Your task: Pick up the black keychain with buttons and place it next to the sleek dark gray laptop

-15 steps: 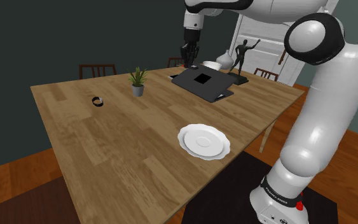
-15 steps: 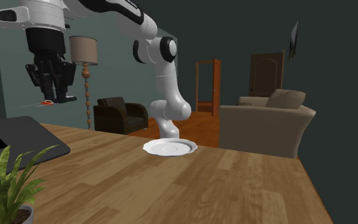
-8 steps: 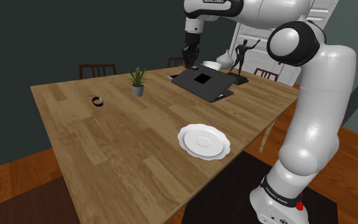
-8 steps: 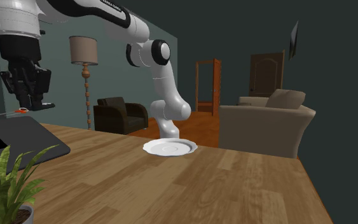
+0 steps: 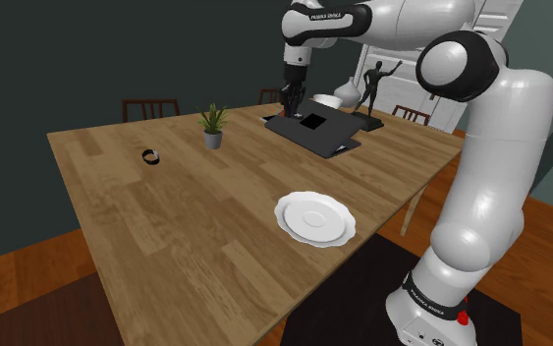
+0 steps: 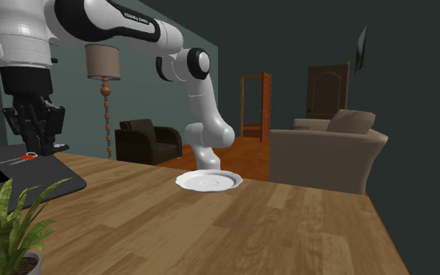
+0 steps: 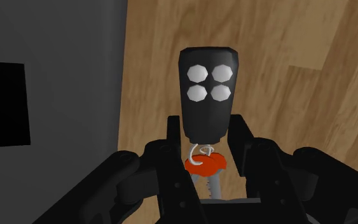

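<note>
The wooden table (image 5: 166, 226) was pictured with the white arm (image 5: 490, 177) stretched to its far side. There the dark grey laptop (image 5: 315, 128) was laid flat, well apart from the white plate (image 5: 312, 217) at the near edge.

The black gripper (image 5: 291, 95) was held low by the laptop's edge on the shoulder view's left. In the wrist view the jaws were seen clamped on the lower end of the black keychain (image 7: 208, 89). Its four pale buttons were turned to the camera, and a red-headed key (image 7: 204, 164) on a wire ring was tucked between the fingers. Bare wood was shown beneath the fob, with the laptop's grey surface (image 7: 56, 63) just beside it.

The placing step was judged to be in hand and close to done. It would be done well if the fob were lowered straight down onto the wood, with the strip of table between fob and laptop kept narrow but not crossed. The jaws were best parted only once the fob was resting on the table or nearly so, so that it was not tipped against the laptop. A straight lift afterwards was advised, so that the ring and key were not snagged.
</note>
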